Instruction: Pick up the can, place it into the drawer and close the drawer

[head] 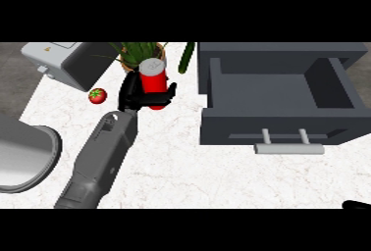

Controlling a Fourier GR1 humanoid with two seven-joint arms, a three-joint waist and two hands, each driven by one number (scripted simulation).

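Can (153, 82) gripped upright in the left hand (132, 96), well left of the open drawer (279, 93).

Nearest, at the right edge, only a sliver of the right hand (356, 205) shows; its pose cannot be told. Farther off, the left fingers (168, 93) curl round the can's red mid-body, below its grey lid; whether it stands on the counter (188, 166) or is lifted I cannot tell. It is likely light, rigid and smooth-walled, so this mid-height wrap seems the safest hold. A tomato (98, 95) lies left of the fingers, and a plant (140, 51) stands just beyond them.
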